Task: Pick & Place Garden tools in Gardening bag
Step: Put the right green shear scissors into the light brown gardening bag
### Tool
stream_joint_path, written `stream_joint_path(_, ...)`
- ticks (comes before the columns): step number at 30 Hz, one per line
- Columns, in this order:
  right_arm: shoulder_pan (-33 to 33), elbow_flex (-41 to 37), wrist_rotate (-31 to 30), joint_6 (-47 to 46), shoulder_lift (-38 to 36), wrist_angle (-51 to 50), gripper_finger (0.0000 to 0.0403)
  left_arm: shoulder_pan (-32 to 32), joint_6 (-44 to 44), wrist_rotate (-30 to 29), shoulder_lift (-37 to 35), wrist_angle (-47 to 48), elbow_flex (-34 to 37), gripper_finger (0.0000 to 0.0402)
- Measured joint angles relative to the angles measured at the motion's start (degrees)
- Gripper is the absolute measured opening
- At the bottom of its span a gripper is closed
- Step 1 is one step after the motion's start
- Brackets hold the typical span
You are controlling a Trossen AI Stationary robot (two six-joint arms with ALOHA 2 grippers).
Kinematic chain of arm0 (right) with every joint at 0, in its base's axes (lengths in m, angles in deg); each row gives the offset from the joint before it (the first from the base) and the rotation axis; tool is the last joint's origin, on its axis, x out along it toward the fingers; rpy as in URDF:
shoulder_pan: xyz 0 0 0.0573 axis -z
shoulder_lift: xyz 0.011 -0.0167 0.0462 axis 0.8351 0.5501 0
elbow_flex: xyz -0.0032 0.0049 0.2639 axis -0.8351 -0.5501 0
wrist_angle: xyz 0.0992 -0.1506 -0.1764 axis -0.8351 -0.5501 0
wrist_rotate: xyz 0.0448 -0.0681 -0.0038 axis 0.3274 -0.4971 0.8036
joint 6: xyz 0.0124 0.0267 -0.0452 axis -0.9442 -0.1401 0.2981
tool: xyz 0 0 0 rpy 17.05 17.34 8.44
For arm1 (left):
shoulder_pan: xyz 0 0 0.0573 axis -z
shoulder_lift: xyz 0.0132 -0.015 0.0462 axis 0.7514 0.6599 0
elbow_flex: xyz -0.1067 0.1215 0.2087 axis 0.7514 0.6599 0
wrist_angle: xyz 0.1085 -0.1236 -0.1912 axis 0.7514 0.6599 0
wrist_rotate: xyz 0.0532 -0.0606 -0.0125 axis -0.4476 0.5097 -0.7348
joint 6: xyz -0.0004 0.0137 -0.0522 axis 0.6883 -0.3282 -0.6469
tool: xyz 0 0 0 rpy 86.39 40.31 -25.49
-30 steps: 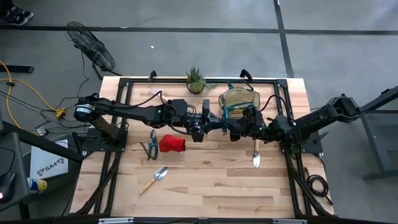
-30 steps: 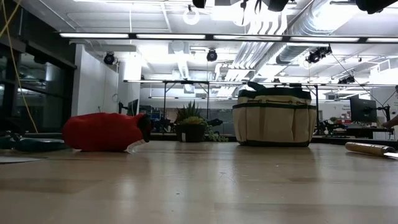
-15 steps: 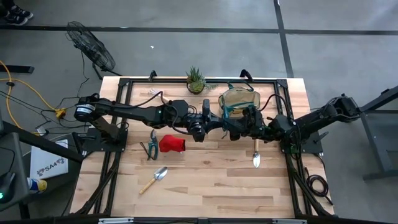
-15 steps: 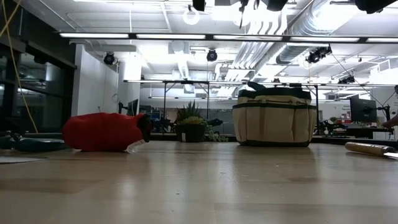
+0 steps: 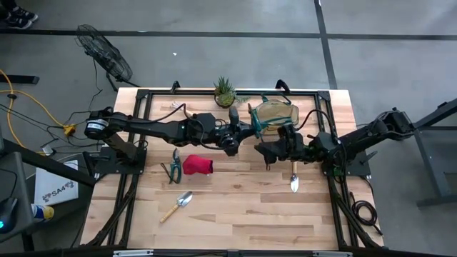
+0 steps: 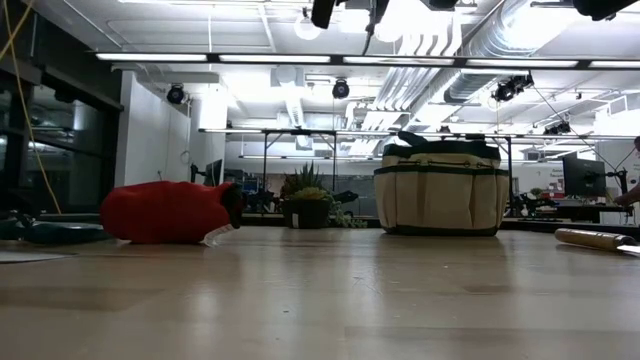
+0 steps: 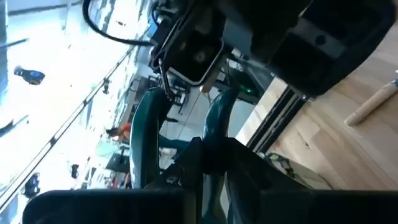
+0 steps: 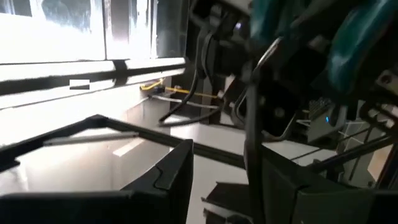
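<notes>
Holding teal-handled pruning shears (image 7: 180, 140) pinched in my left pincer (image 5: 243, 128) beside the gardening bag (image 5: 275, 113). My right pincer (image 5: 265, 151) hangs spread, empty, above the bench (image 5: 235, 207).

Grey floor (image 5: 214, 21), floor fan (image 5: 103, 53), ceiling lights (image 6: 300, 57)

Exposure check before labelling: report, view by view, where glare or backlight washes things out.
High view: even light, red glove and gardening bag plain. Low view: ceiling lights glare overhead, sheen on the table, bag readable. Left wrist view: blown-out brightness behind the pruning shears. Right wrist view: white glare fills much of the background.
</notes>
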Motion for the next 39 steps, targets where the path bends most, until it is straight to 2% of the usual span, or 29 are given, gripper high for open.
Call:
stream_joint_path(5, 0.0, -0.02, 2.83, 3.76, -1.36, 0.02, 0.0135, 0.02, -7.61, -0.38, -0.36, 0.05, 0.0, 0.0038)
stream_joint_path(10, 0.0, -0.02, 4.56, 10.87, -6.53, -1.51, 0.0135, -0.78, -21.81, 0.3, -0.36, -0.11, 0.0, 0.0038)
stream_joint_path(14, 0.0, -0.02, 4.43, 15.61, -12.15, -8.53, 0.0135, -1.89, -34.28, 1.15, -0.38, -0.08, 0.0, 0.0038)
stream_joint_path(21, 0.0, -0.09, 2.23, 20.54, -21.28, -21.9, 0.0135, -6.19, -48.65, 12.33, -0.41, 2.23, -0.04, 0.0038)
stream_joint_path(30, 0.0, -0.11, 1.24, 25.72, -28.74, -29.42, 0.0135, -13.62, -55.02, 20.43, -0.47, 2.91, 0.28, 0.0038)
stream_joint_path(39, 0.0, -0.13, 1.24, 27.07, -35.02, -38.01, 0.0135, -18.89, -56.66, 25.99, -0.47, 2.62, 0.31, 0.0038)
